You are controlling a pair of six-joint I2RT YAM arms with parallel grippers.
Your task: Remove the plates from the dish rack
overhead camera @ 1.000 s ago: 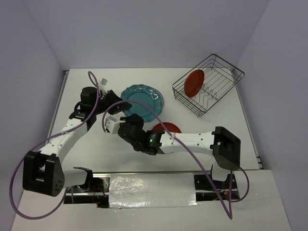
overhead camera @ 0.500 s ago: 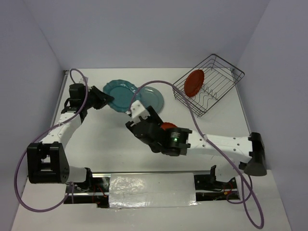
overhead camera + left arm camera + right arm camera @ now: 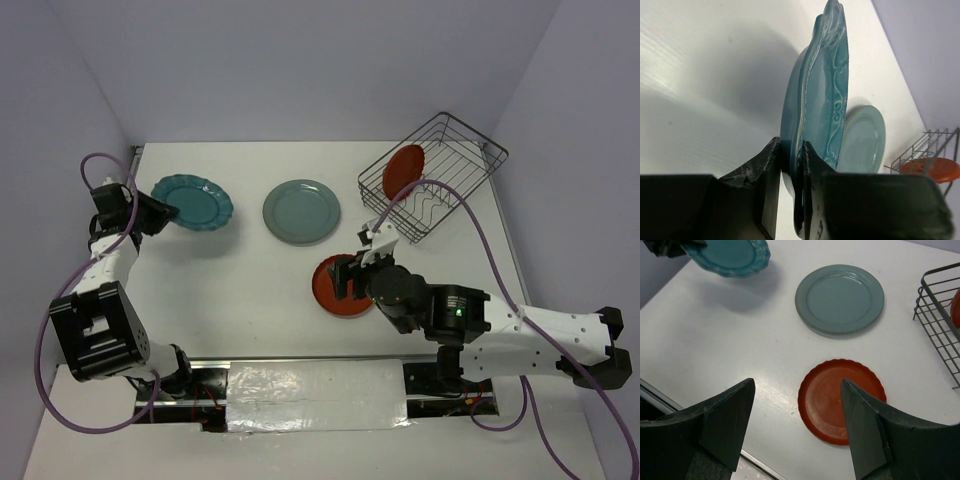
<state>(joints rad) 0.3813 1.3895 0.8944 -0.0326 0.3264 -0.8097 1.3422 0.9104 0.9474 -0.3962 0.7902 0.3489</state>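
My left gripper [image 3: 150, 212] is shut on the rim of the dark teal scalloped plate [image 3: 195, 202] and holds it just above the table at the far left; in the left wrist view its fingers [image 3: 771, 165] pinch the plate [image 3: 815, 95] edge-on. The pale grey-green plate [image 3: 302, 211] lies flat mid-table. My right gripper [image 3: 352, 276] is open and empty above a red-orange plate [image 3: 328, 292] lying flat; the right wrist view shows that plate [image 3: 842, 400] between and below the spread gripper [image 3: 796, 386]. The dish rack [image 3: 455, 165] stands at the back right with one red-orange plate [image 3: 403, 172] upright in it.
The table's left edge runs close to the left gripper. The rack's near wire wall [image 3: 940, 315] shows at the right of the right wrist view. The right arm's purple cable arcs over the rack's front side.
My left arm has swung left with the teal plate, uncovering the grey-green plate. My right arm has drawn back toward the right and now hovers open over the red-orange plate on the table.
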